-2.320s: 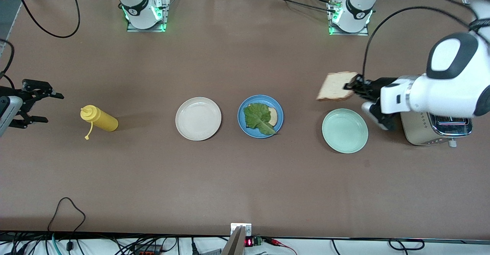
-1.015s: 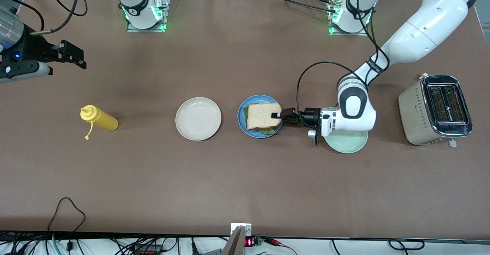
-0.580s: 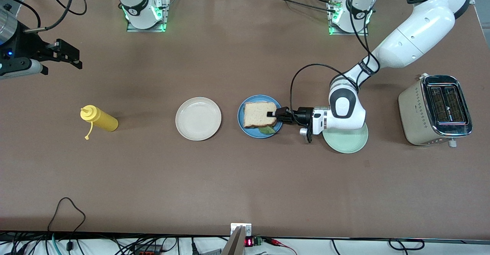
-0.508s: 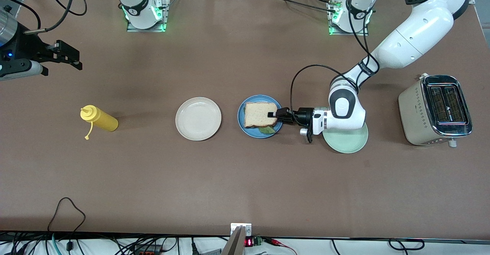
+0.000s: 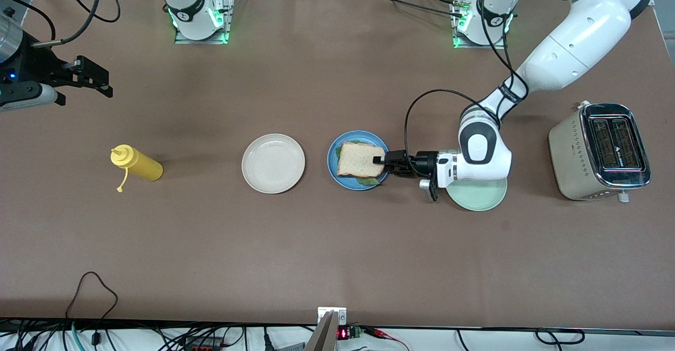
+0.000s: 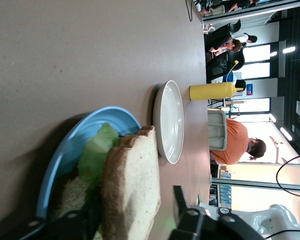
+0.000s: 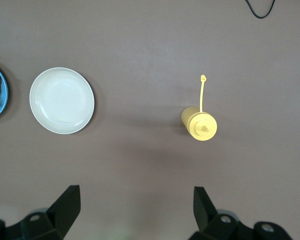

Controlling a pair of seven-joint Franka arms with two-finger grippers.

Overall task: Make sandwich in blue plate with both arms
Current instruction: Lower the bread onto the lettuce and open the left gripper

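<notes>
On my overhead feed the sandwich [image 5: 361,160] sits in the blue plate [image 5: 335,171], top slice covering all but bits of lettuce [image 5: 368,181] at its near, far and left edges. The left gripper [image 5: 384,162] lies low at the plate's edge on the left arm's side, fingers either side of the slice's edge. The left wrist feed adds what overhead hides: the top slice [image 6: 130,192] is tilted, one edge raised off the lettuce [image 6: 97,153] and the lower slice [image 6: 70,195], with the fingers [image 6: 190,216] spread and a gap showing beside the bread.

The cream plate [image 5: 273,163] is beside the blue plate toward the right arm's end, the yellow bottle [image 5: 136,164] further that way. The green plate [image 5: 477,197], partly covered by the left wrist, and the toaster [image 5: 599,151] lie toward the left arm's end.

The right gripper [image 5: 84,77] waits up over the table near the bottle, its fingers [image 7: 66,205] spread wide, empty.
</notes>
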